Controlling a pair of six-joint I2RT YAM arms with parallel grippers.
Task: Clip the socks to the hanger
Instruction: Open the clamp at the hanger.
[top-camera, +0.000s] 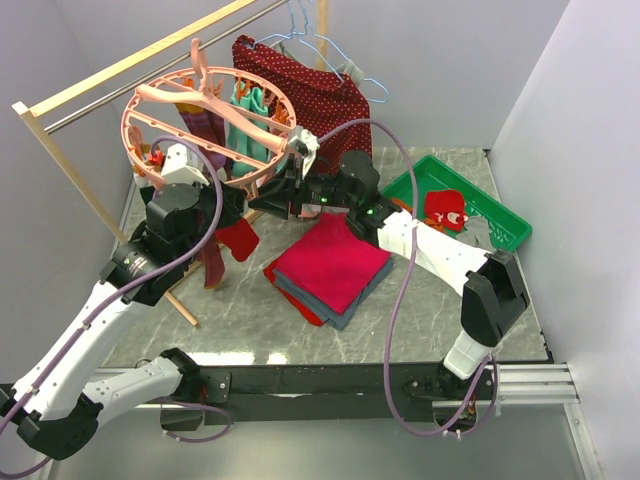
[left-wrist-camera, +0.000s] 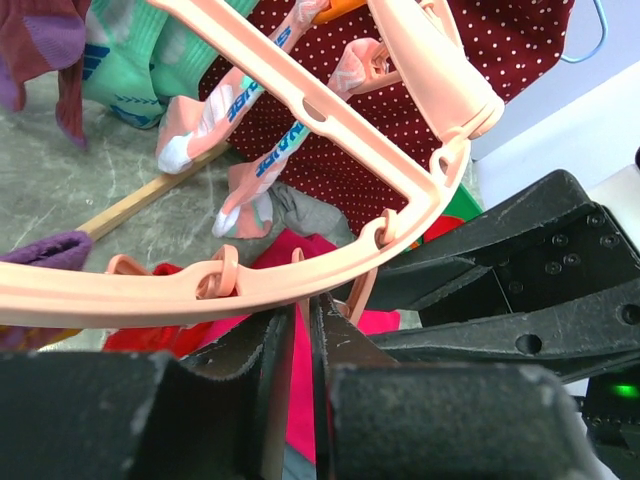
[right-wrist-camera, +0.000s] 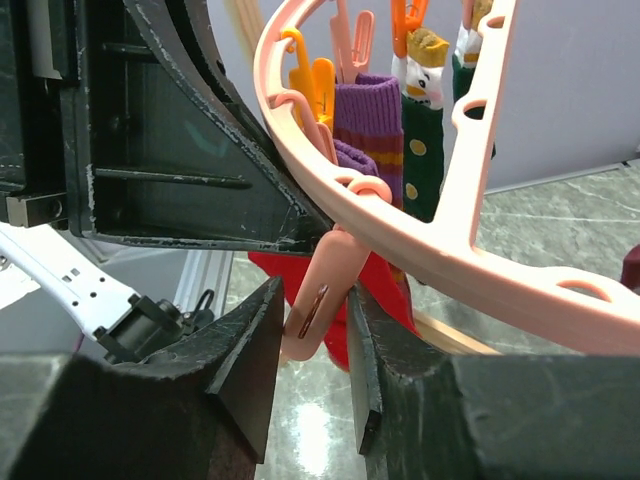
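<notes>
- Top view: the hanger (top-camera: 172, 97) hangs at 11 o'clock with several socks (top-camera: 245, 118) clipped on it. A red sock (top-camera: 240, 240) dangles below its near edge. A second sock (top-camera: 445, 210) lies in the green basket (top-camera: 505, 225) at 3 o'clock. The left arm (top-camera: 150, 260) and right arm (top-camera: 420, 240) meet under that near edge, very close together. A nudge from either could knock the other or set the hanger swinging.
- Left wrist view: the left gripper (left-wrist-camera: 302, 330) sits at 6 o'clock, just under the pink ring (left-wrist-camera: 330, 120). Its fingers are pressed together, and I cannot tell whether they nip anything. A downward pull here would tilt the ring and carry its clips away from the other gripper.
- Right wrist view: the right gripper (right-wrist-camera: 312, 300) straddles a pink clip (right-wrist-camera: 325, 265) at centre. Its jaws are slightly spread, one finger touching the clip and the other just beside it.
- The red sock hangs just behind, at the clip's 3 o'clock, and I cannot tell whether the clip bites it. If it does not, the sock could drop to the bench (top-camera: 450, 310) once it is let go. A crooked retreat could also hook a finger on the clip and drag the ring.
</notes>
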